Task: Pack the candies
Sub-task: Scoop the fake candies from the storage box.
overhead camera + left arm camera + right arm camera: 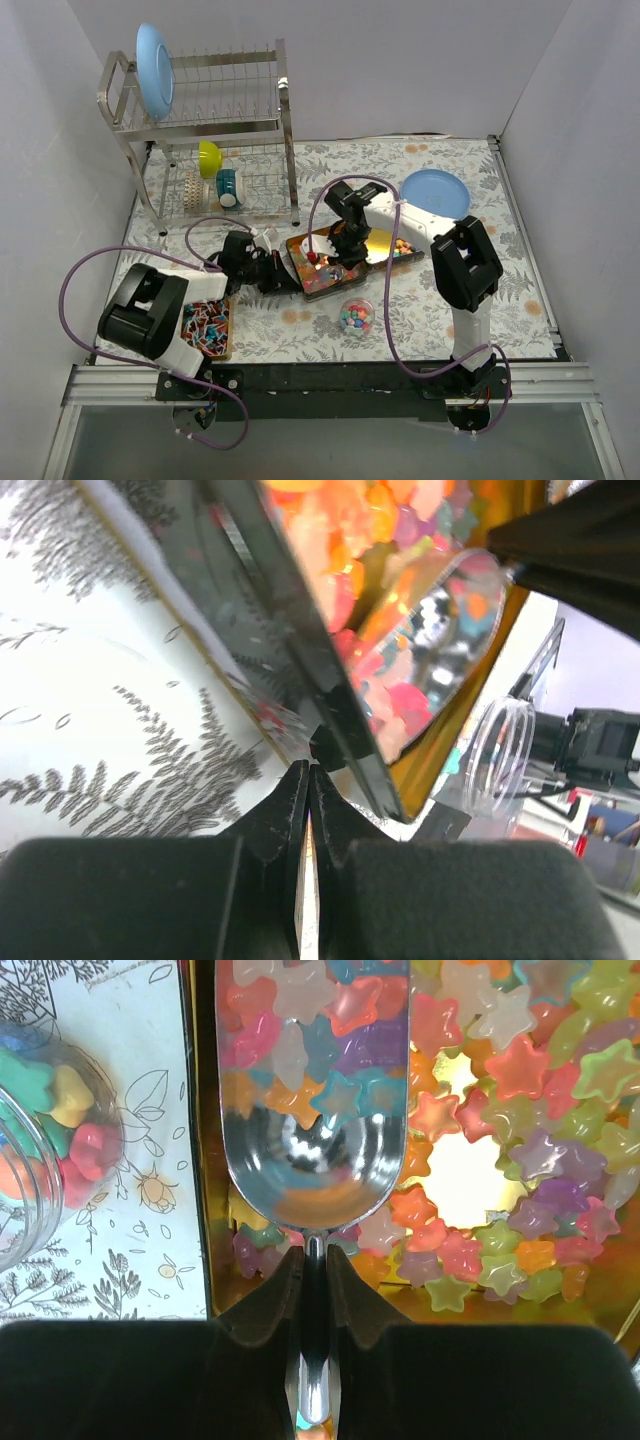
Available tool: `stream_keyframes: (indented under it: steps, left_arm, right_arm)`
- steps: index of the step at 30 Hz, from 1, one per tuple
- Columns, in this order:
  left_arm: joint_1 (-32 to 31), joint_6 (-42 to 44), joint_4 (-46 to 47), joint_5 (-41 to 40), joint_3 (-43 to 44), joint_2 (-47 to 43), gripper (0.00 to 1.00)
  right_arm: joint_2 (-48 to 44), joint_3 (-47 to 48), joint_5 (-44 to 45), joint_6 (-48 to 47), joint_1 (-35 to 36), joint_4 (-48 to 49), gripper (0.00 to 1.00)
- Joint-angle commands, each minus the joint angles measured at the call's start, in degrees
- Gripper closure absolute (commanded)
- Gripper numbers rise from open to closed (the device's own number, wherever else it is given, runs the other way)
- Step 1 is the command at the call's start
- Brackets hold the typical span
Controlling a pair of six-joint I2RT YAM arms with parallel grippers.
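A fern-printed tablecloth [470, 290] covered the table. On it lay a gold tray [384, 243], its long axis running roughly left to right, heaped with star-shaped candies [520, 1070]. The right gripper [313, 1260] was clamped on the handle of a metal scoop [310, 1160], whose long axis lay in line with the fingers, mouth pointing away from the wrist into the candies. The left gripper [310, 770] was shut just outside the tray's left rim. On the tray's near side stood a clear cup [355, 316] holding more candies.

Chrome wire dish rack [230, 122] at the fern-patterned table's [510, 290] far left holds an upright pale blue plate [155, 70], yellow bowl [208, 157] and teal mug [228, 187]; a second blue plate [435, 190] lies flat to its right
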Motion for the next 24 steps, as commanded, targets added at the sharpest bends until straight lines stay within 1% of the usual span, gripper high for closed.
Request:
stream_keyframes:
  steps: [1,5,9,16,23,24]
  left_arm:
    - [0.5,4.7,-2.8,4.1,3.8,-3.0,1.00]
    - [1.5,6.4,-4.9,6.1,5.1,-4.2,1.00]
    - [2.2,7.4,-7.1,8.1,5.9,-5.7,1.00]
    - [3.1,9.7,-11.4,8.3,8.1,-7.4,1.00]
    - [4.8,11.6,-12.3,10.4,12.6,-6.6,1.00]
    - [5.0,11.9,-13.7,10.6,13.9,-6.2,1.00]
  right_arm:
    - [-2.6,-0.3,-11.5,-0.5,-2.5,3.1,0.99]
    - [-2.6,-0.4,-14.2,-1.1,-4.5,3.0,0.99]
    - [-3.1,-0.8,-14.6,-0.8,-5.9,2.5,0.99]
    - [-5.4,-3.6,-15.9,2.8,-8.9,5.6,0.99]
    - [-7.6,-8.0,-17.7,5.8,-10.9,10.2,0.99]
    - [-8.0,-8.4,-17.9,6.4,-11.1,10.7,0.99]
